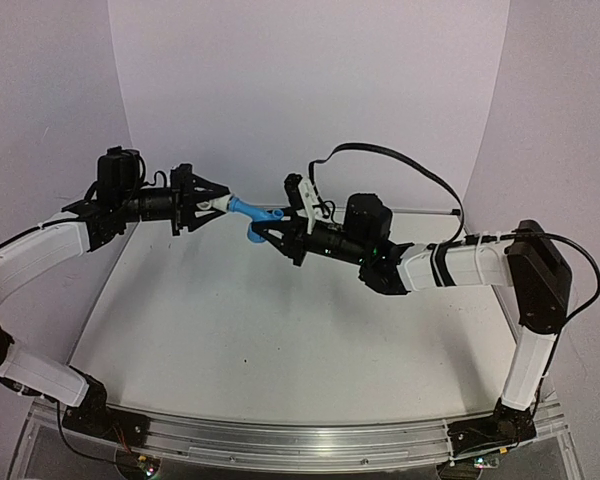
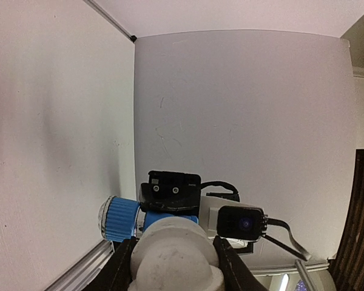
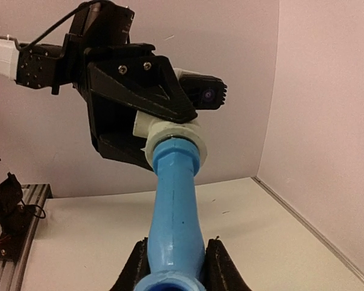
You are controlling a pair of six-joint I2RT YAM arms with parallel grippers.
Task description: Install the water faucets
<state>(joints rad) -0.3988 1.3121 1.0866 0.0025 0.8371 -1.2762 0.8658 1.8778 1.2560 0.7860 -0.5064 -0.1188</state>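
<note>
Both arms are raised above the table and meet in mid-air. My left gripper (image 1: 212, 203) is shut on the white fitting (image 1: 216, 202), which fills the bottom of the left wrist view (image 2: 170, 254). My right gripper (image 1: 263, 229) is shut on the light-blue tap body (image 1: 248, 210). In the right wrist view the tap body (image 3: 177, 206) runs from my fingers up to the white fitting (image 3: 170, 130), and the two are joined end to end. The tap's blue ribbed knob (image 2: 120, 219) shows in the left wrist view.
The white table (image 1: 280, 330) lies below both arms with a metal rail (image 1: 280, 440) along its near edge. White walls stand behind and at both sides. A black cable (image 1: 400, 160) loops over the right arm.
</note>
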